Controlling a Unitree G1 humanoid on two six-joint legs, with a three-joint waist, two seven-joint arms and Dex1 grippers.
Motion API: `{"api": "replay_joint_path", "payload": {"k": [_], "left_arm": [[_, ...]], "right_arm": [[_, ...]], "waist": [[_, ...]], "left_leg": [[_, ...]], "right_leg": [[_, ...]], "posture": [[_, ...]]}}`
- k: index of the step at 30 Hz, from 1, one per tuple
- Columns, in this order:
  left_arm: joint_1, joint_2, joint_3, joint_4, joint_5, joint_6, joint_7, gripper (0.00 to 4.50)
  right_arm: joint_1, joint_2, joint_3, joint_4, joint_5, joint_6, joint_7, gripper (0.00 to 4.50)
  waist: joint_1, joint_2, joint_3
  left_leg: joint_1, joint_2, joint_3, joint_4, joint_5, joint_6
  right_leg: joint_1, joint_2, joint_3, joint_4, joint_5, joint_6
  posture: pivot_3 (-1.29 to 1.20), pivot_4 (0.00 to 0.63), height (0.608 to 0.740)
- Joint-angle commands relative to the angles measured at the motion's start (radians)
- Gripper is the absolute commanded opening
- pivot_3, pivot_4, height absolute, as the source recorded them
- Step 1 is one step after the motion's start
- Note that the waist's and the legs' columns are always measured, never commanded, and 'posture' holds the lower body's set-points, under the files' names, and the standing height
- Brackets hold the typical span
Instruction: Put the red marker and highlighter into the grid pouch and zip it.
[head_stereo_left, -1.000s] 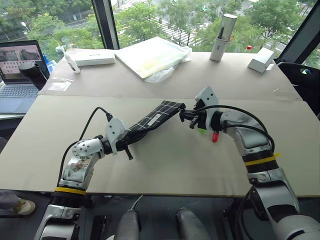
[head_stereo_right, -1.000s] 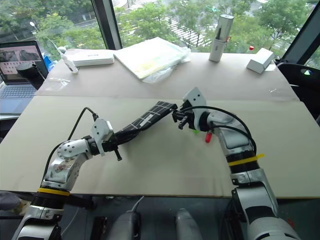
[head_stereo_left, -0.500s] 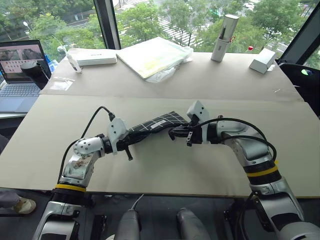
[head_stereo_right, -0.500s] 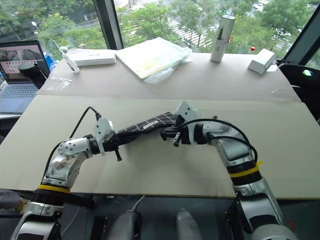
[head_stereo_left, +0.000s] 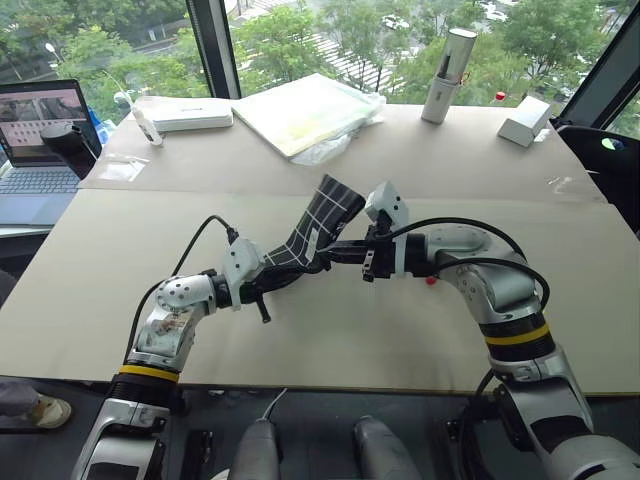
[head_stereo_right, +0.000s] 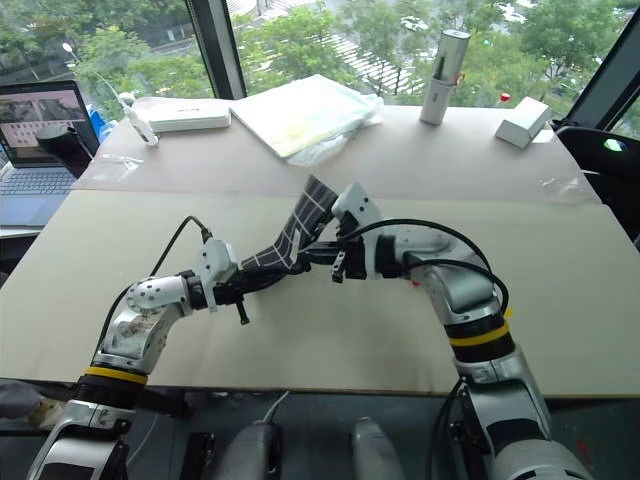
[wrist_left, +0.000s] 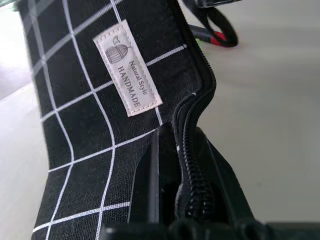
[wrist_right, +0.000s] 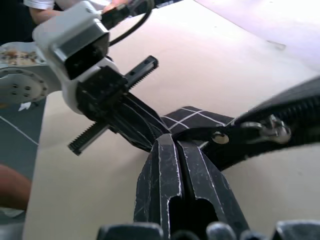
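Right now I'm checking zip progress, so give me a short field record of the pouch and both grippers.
grid pouch: held off the table, bent, far end tilted upward
left gripper: shut on the pouch's near end
right gripper: shut on the zipper pull
red marker: a red tip shows under the right arm
highlighter: cannot tell where it is
table: brown surface below the pouch

The grid pouch (head_stereo_left: 305, 238) is hanging bent above the desk (head_stereo_left: 330, 330), between both grippers: left gripper (head_stereo_left: 262, 287) gripping its near end, right gripper (head_stereo_left: 330, 253) beside its middle, red marker (head_stereo_left: 431, 281) lying right of it.
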Motion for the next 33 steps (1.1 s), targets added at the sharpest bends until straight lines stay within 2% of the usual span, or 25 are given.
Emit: {"api": "replay_joint_path", "payload": {"k": [1,9,16,21,33], "left_arm": [[-0.017,-0.003,0.013,-0.021,-0.007,-0.016,0.004,0.00],[0.008,0.001,0.022,-0.056,-0.016,-0.001,0.020,0.00],[0.016,0.006,0.025,-0.069,-0.022,0.008,0.025,0.00],[-0.003,0.007,0.029,-0.063,-0.025,0.015,0.022,0.00],[0.016,0.030,0.048,-0.101,-0.038,0.044,0.021,0.00]], "right_arm": [[-0.022,-0.023,0.027,0.012,-0.009,-0.026,0.037,0.03],[-0.044,-0.023,0.104,0.086,-0.090,-0.107,0.049,0.03],[-0.095,0.003,0.068,0.157,-0.102,-0.137,0.033,0.03],[-0.035,-0.033,0.100,0.092,-0.089,-0.125,0.092,0.03],[-0.035,-0.023,0.046,0.174,-0.097,-0.142,0.051,0.03]], "waist": [[0.001,0.000,0.000],[-0.002,0.000,0.000],[0.000,0.000,0.000],[0.003,0.000,0.000],[-0.001,0.000,0.000]], "left_leg": [[0.000,0.000,0.000,0.000,0.000,0.000],[0.000,0.000,-0.001,0.000,0.000,0.000],[-0.001,0.000,-0.001,0.000,0.000,0.000],[-0.001,0.000,-0.002,0.001,0.000,0.000],[-0.001,0.000,-0.004,0.001,0.000,0.000]], "right_leg": [[0.000,0.000,0.000,0.000,0.000,0.000],[0.000,0.000,-0.001,0.000,0.000,0.000],[0.000,0.000,-0.001,0.000,0.000,0.000],[0.000,0.000,-0.002,0.000,0.000,0.000],[0.000,0.000,-0.003,0.000,0.000,0.000]], "posture": [[0.00,0.150,0.739],[0.00,0.150,0.739],[0.00,0.150,0.739],[0.00,0.150,0.739],[0.00,0.150,0.739]]}}
